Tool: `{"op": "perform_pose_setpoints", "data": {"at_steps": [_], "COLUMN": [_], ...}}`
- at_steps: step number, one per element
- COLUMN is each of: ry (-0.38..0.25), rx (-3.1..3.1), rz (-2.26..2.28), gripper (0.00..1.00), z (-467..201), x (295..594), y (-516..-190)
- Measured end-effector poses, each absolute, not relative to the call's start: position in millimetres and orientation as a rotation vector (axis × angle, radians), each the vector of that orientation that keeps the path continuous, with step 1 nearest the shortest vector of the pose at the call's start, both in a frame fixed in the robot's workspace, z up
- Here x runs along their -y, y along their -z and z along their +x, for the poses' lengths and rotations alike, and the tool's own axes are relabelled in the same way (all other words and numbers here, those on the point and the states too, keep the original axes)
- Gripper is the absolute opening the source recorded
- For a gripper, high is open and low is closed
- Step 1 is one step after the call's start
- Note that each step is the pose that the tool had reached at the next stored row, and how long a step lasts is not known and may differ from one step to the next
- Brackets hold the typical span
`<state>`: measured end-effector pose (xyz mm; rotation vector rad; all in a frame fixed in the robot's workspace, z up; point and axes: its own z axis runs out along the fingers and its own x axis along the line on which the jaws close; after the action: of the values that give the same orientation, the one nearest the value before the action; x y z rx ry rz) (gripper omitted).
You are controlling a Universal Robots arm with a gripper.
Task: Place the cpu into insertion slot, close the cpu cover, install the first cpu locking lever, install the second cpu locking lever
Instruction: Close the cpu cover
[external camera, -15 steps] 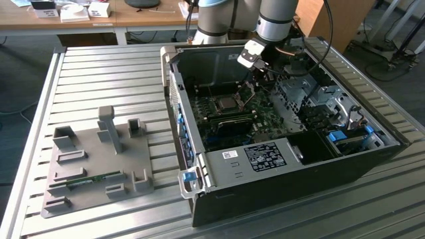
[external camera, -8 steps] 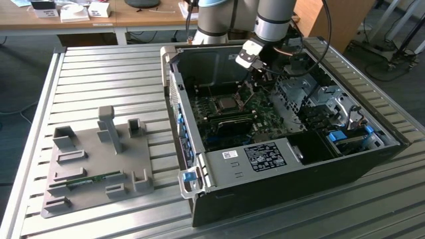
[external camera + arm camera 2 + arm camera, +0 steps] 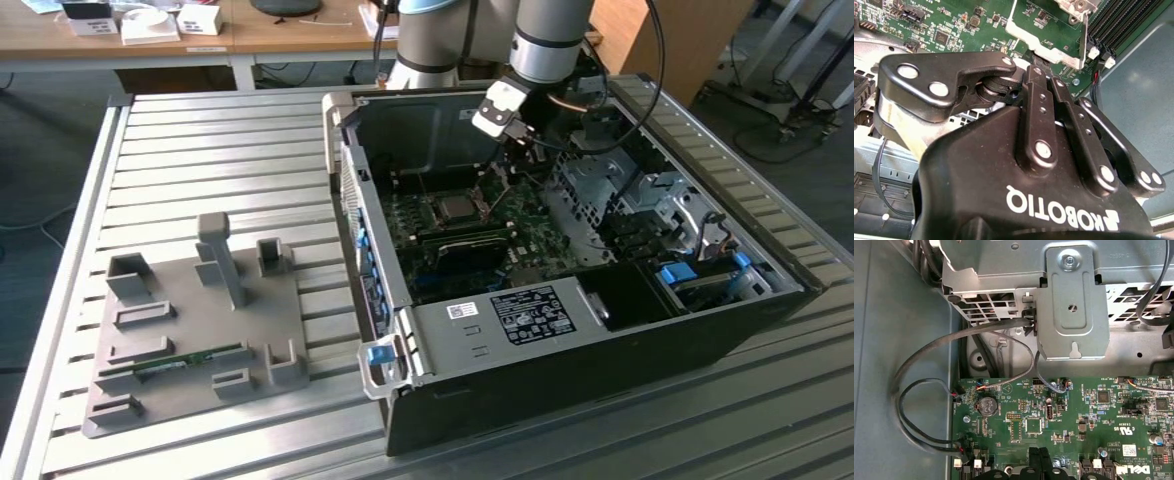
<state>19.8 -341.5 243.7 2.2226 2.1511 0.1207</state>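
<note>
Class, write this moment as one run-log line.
gripper: inside computer case | over: motherboard | nearest task item: cpu locking lever

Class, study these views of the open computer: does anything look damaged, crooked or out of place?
Nothing stands out. The motherboard lies flat in the case, its cables loop loose but plugged in, and the gripper hangs above it.

One gripper (image 3: pixel 1021 70), one motherboard (image 3: pixel 1054 425), one computer case (image 3: pixel 561 390).
</note>
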Motion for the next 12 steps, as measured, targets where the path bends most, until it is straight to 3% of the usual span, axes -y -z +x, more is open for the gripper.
{"op": "perform_pose_setpoints", "data": {"at_steps": [12], "ry": [-0.121], "rx": [-2.151], "rz": [2.223], "gripper": [0.11], "z": [14.6], "x": [341.5], "y": [-243.1]}}
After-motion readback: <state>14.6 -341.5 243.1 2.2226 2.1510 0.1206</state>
